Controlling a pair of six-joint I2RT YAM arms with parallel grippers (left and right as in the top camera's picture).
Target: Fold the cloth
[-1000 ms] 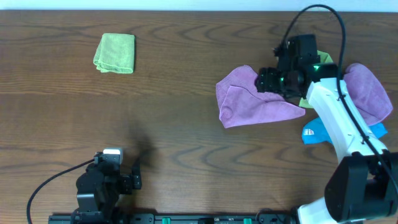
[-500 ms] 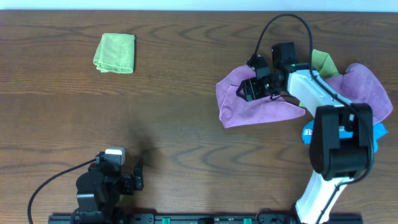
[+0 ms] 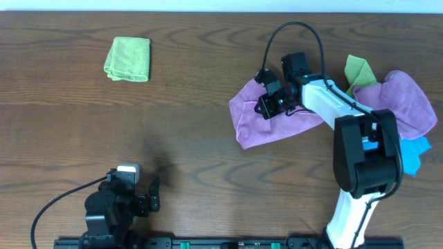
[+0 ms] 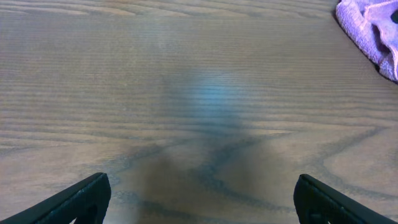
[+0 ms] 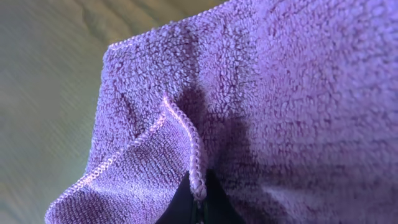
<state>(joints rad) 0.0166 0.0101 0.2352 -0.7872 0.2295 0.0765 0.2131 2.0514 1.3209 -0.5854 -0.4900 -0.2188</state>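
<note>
Lilac cloth [image 3: 250, 123] lies crumpled on the right half of the wooden table [image 3: 208, 145]. Its left edge has shifted leftward over the last second as the right gripper [image 3: 271, 106], clamped on a hemmed fold, drags it away from the lime-green cloth [image 3: 358, 69] and blue cloth [image 3: 413, 155]. Left gripper [image 4: 202, 186] rests spread wide, well apart from it; judged repositioning only, with no fold yet made.

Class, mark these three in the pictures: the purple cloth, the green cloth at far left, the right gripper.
purple cloth [image 3: 250, 126], overhead view, its flat left part.
green cloth [image 3: 128, 59], overhead view, its middle.
right gripper [image 3: 266, 107], overhead view, between its fingertips, on the cloth.
</note>
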